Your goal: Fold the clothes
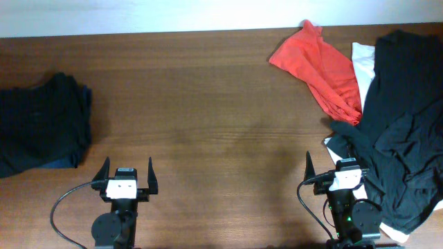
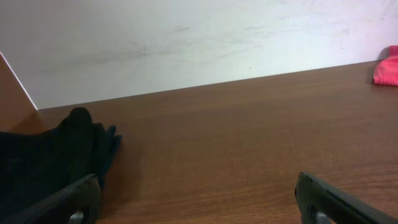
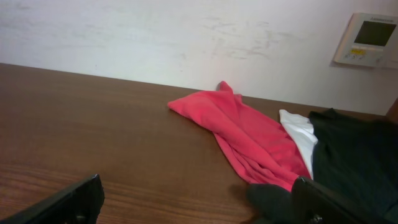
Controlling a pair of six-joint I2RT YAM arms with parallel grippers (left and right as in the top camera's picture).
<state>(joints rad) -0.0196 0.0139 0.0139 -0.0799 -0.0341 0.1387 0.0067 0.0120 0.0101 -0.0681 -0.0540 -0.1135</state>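
Observation:
A loose pile of clothes lies at the table's right: a red garment [image 1: 318, 66], a white one [image 1: 363, 61] under it, and a large black one [image 1: 405, 117] spread toward the front right. The red garment [image 3: 249, 134], white one [image 3: 300, 134] and black one [image 3: 357, 152] also show in the right wrist view. A folded dark stack [image 1: 38, 124] sits at the left edge and shows in the left wrist view [image 2: 50, 155]. My left gripper [image 1: 127, 174] is open and empty near the front edge. My right gripper [image 1: 337, 168] is open and empty, its right finger beside the black garment's edge.
The brown wooden table [image 1: 208, 117] runs to a white wall at the back [image 2: 186, 43]. A wall thermostat panel [image 3: 370, 38] shows at the upper right of the right wrist view. Cables trail from both grippers at the front edge.

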